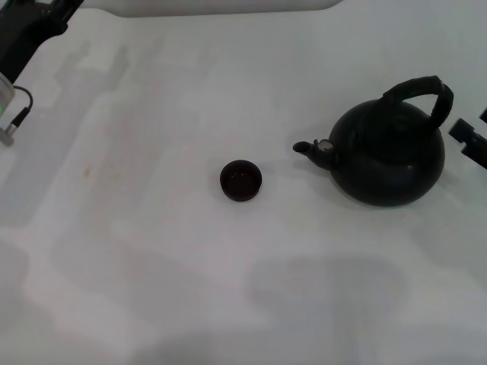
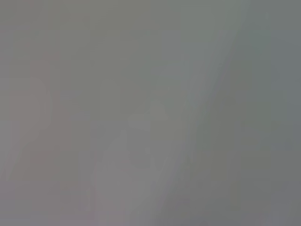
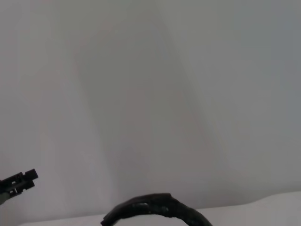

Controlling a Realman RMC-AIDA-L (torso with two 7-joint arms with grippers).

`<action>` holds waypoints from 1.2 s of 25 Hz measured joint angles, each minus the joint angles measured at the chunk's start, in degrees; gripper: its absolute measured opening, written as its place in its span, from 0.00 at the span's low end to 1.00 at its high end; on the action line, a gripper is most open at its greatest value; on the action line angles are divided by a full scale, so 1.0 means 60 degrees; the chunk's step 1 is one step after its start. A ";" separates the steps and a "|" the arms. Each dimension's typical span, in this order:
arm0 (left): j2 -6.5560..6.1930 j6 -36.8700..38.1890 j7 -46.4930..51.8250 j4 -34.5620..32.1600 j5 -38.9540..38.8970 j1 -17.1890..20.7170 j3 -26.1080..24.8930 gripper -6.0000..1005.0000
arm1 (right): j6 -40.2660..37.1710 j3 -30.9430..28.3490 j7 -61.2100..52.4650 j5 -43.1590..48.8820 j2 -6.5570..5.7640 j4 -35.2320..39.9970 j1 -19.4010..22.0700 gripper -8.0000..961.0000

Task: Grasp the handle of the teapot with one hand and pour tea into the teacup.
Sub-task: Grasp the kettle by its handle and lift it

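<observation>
Two risks we see from here: a bad grab on the handle (image 1: 420, 90), and a spill at the pour.

Where things are: teapot (image 1: 389, 152) sits upright on the white table (image 1: 152, 228), on our right side, spout pointing toward the teacup (image 1: 241, 180). Cup is near table centre, apart from the spout with bare table between. Handle arches over the pot's top, leaning toward the pot's back.

Right gripper (image 1: 470, 138) is just beside the pot at the frame's right edge, only a black sliver showing. Its fingers are wide open. Right wrist view catches the top of the handle arch low in the picture, so we judge the arm is close but not on it yet.

Left arm (image 1: 27, 34) is parked at the far left corner; its wrist view shows nothing usable.

Failure modes, as we judge them:
- Off-centre grip on the arch: pot swings, spout drifts off target.
- Approach clips the pot body and shoves it sideways.
- Cup is small and light-looking: a spout touch could knock it over.
- Tilting before the spout is over the cup puts tea on the table.
</observation>
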State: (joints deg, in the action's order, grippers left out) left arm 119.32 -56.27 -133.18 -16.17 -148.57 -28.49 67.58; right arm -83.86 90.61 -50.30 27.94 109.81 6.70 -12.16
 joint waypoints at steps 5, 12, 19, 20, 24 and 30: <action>0.0005 0.0181 0.0008 0.0043 -0.0004 -0.0023 0.0025 0.72 | 0.0479 0.0018 -0.0044 0.0009 0.0088 -0.0029 -0.0445 0.91; -0.0003 0.0112 0.0056 0.0029 -0.0009 -0.0027 0.0062 0.72 | 0.1002 0.0056 0.0001 0.0008 0.0200 0.0034 -0.0800 0.89; -0.0009 0.0106 0.0086 -0.0002 -0.0009 -0.0105 0.0059 0.72 | 0.1091 0.0045 0.0029 0.0018 0.0279 0.0074 -0.0827 0.76; -0.0009 0.0105 0.0087 0.0013 -0.0009 -0.0123 0.0059 0.72 | 0.1098 0.0042 0.0031 0.0018 0.0288 0.0077 -0.0828 0.71; -0.0010 0.0105 0.0092 -0.0008 -0.0009 -0.0131 0.0049 0.72 | 0.1102 0.0033 0.0198 0.0023 0.0354 0.0083 -0.0818 0.59; -0.0026 0.0104 0.0103 -0.0031 -0.0009 -0.0119 0.0061 0.72 | 0.1105 0.0040 0.0790 0.0028 0.0545 0.0097 -0.0814 0.47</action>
State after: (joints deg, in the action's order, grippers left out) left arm 119.17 -55.64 -132.56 -16.36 -148.62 -29.21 67.95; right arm -77.23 90.85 -45.56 28.11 113.08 7.28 -17.05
